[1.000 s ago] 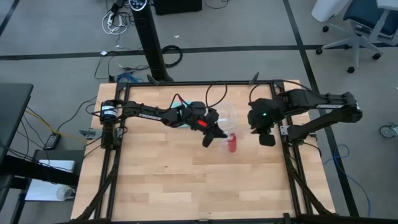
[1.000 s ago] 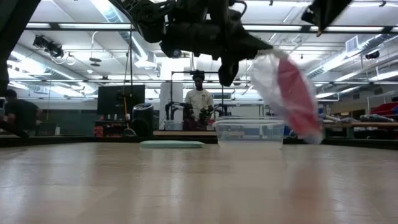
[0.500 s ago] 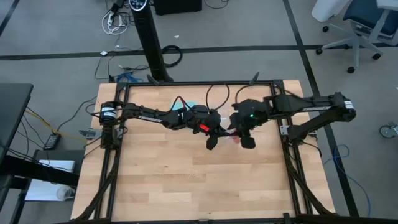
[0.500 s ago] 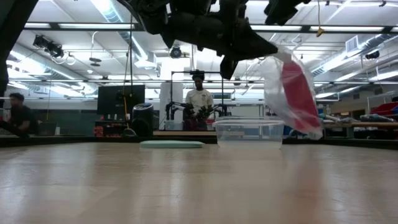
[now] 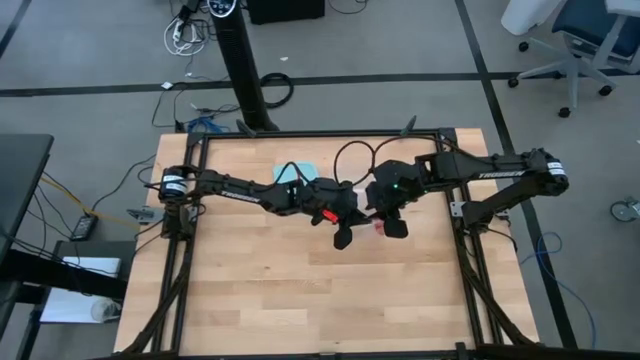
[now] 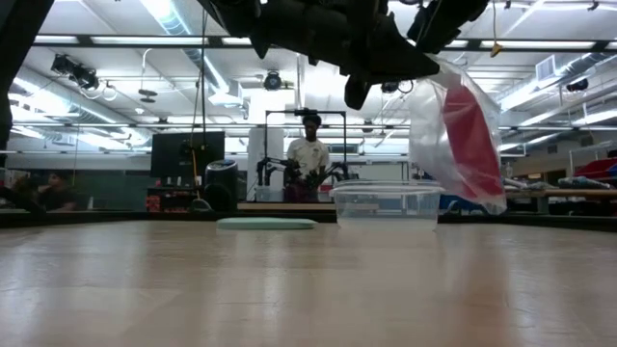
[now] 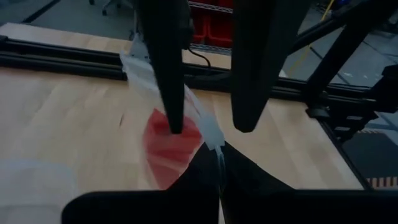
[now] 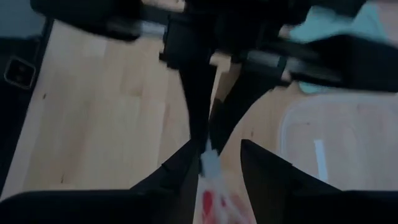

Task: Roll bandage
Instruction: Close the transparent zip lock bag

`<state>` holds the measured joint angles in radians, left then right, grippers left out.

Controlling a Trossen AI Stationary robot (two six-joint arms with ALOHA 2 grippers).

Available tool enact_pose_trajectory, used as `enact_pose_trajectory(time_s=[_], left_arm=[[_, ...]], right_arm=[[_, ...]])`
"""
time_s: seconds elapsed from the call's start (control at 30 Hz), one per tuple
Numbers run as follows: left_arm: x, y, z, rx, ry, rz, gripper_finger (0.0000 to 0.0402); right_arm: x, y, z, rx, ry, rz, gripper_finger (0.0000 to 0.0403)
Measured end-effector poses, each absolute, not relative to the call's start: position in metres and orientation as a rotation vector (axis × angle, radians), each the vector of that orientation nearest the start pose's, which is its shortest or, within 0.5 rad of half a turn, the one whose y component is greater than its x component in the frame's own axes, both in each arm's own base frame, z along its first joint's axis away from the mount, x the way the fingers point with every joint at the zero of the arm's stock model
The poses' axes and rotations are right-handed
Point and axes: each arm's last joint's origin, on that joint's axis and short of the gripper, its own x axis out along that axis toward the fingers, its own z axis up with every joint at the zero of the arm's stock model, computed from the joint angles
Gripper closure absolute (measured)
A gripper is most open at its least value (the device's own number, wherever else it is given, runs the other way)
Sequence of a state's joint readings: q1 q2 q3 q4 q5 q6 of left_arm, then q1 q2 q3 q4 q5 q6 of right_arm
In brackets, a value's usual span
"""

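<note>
Table (image 5: 260,300) of pale wood planks is carrying a black frame, and both arms are meeting just above its centre, toward twelve o'clock. Lettering is showing white on each arm in the high view, but it is too small to read.

Left arm is reaching in from nine o'clock. Its gripper (image 5: 342,238) is sitting closed, pinching the top edge of a clear bag (image 6: 453,145) and holding it up off the table. Right arm is coming in from three o'clock; the right gripper (image 5: 392,226) is sitting at the same bag edge, just beside the left one, with its fingers (image 7: 171,68) parted and straddling the plastic; whether they are pressing it I cannot tell.

Bag is hanging free in the low view, tilted, with the bandage (image 6: 468,140) inside it as a flat red patch filling the lower part. In the high view the red is peeking out between the two grippers (image 5: 378,226).

Behind the bag, toward twelve o'clock, a clear tub (image 6: 386,205) is standing on the table, and a light-blue lid (image 6: 265,224) is lying flat near it, at eleven o'clock.

Beyond the table a person (image 6: 309,159) is standing in the room.
</note>
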<state>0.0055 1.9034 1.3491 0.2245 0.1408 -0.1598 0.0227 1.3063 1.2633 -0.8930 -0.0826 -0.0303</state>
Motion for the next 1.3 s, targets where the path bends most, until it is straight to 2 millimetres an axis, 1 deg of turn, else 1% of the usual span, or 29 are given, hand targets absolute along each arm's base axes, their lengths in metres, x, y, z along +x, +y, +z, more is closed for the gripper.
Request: enact_pose_trajectory(time_s=[0.17, 0.4, 0.63, 0.73, 0.8, 0.97, 1.3], left_arm=[[0.4376, -0.0037, 0.2445, -0.147, 0.332, -0.094, 0.0402], [0.4395, -0.0077, 0.2508, -0.102, 0.340, -0.100, 0.0402], [0.4399, -0.0077, 0.2528, -0.095, 0.367, -0.085, 0.0402], [0.4399, -0.0082, 0.2527, -0.092, 0.367, -0.074, 0.0402], [0.4399, -0.0080, 0.2528, -0.091, 0.366, -0.069, 0.0402], [0.4399, -0.0072, 0.2527, -0.085, 0.366, -0.036, 0.0402], [0.4402, -0.0068, 0.2526, -0.085, 0.363, -0.026, 0.0402]], right_arm=[[0.2576, 0.0082, 0.3267, 0.001, 0.954, 0.112, 0.0284], [0.2602, 0.0086, 0.3217, 0.000, 0.988, 0.120, 0.0281], [0.2607, 0.0088, 0.3215, -0.006, 0.987, 0.132, 0.0294], [0.2606, 0.0089, 0.3215, -0.007, 0.988, 0.132, 0.0307], [0.2603, 0.0090, 0.3213, -0.007, 0.991, 0.136, 0.0322], [0.2583, 0.0104, 0.3201, -0.033, 1.014, 0.149, 0.0385], [0.2547, 0.0120, 0.3195, -0.048, 1.046, 0.138, 0.0388]])
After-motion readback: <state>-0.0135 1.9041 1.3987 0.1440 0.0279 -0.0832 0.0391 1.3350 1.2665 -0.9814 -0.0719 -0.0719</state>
